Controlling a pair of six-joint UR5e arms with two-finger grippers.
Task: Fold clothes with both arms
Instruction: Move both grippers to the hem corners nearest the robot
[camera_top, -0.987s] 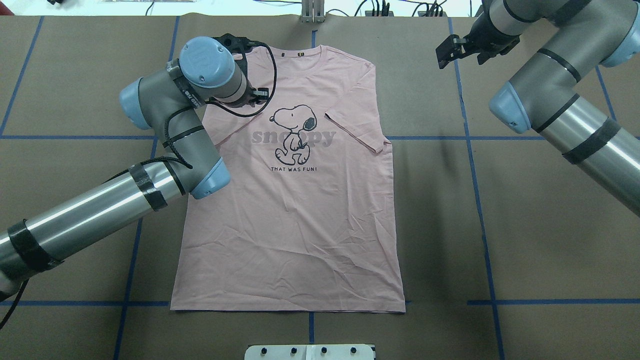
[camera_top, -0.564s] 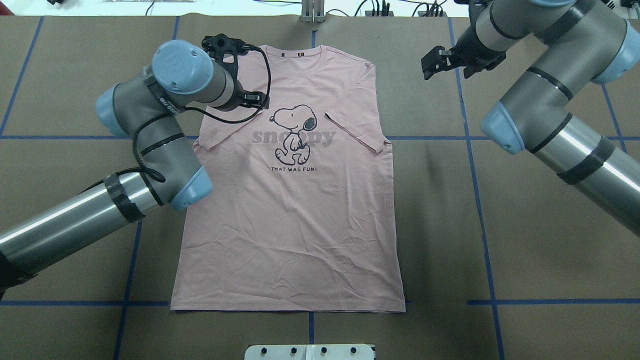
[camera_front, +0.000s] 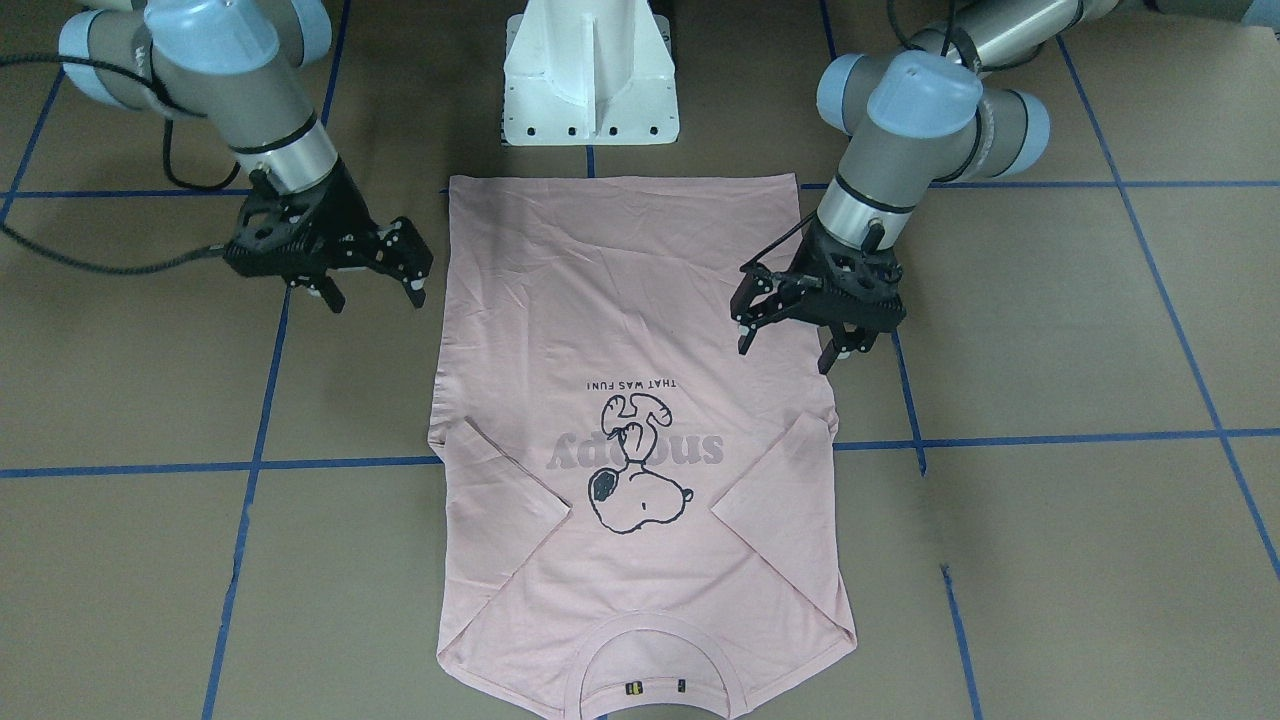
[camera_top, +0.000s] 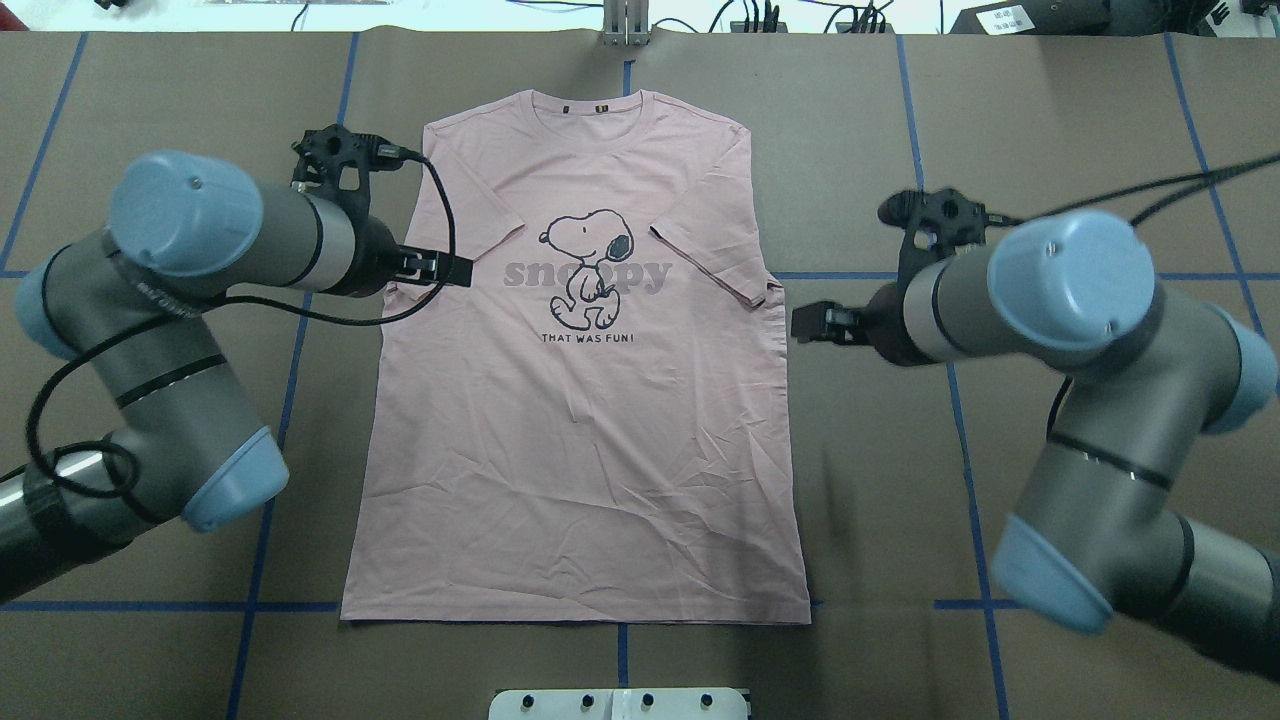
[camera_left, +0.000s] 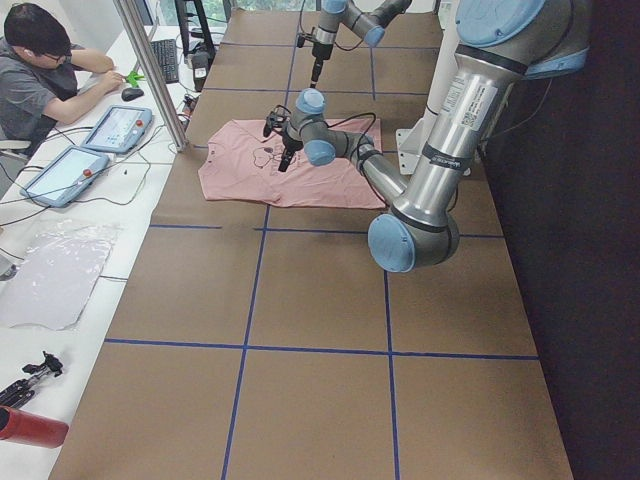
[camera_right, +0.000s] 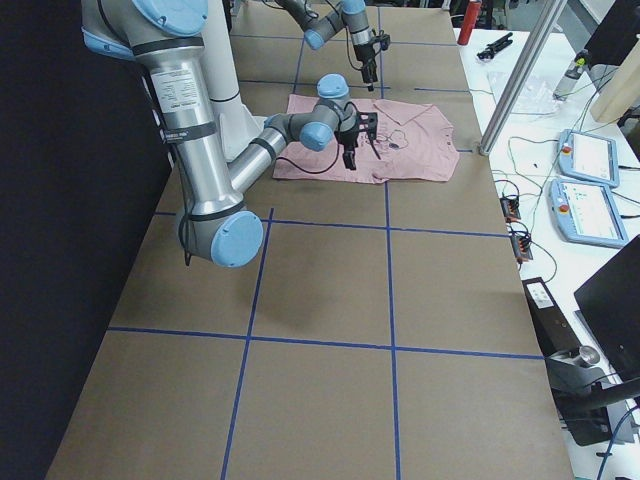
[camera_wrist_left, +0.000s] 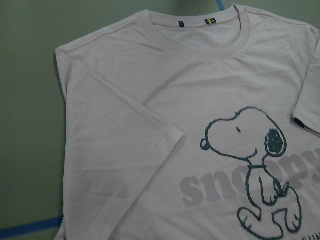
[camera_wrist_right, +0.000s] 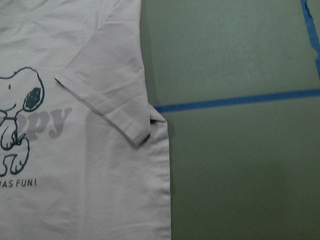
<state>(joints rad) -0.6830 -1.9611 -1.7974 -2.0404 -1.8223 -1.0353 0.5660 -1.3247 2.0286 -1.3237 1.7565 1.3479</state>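
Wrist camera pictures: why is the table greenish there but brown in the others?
Both wrist views have a dim greenish cast and look soft, so the table turns grey-green and the T-shirt dull; the overhead view is brighter and shows brown; likely camera colour settings.

A robotics lab: blue-taped grid table (camera_left: 320, 300), teach pendants (camera_right: 592, 213), seated person (camera_left: 30, 72) alongside.

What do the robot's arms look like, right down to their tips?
Both the left arm and right arm are silver-grey tubes with light blue joint caps, black bands and looping black cables. The left end effector and right end effector are black and two-fingered.
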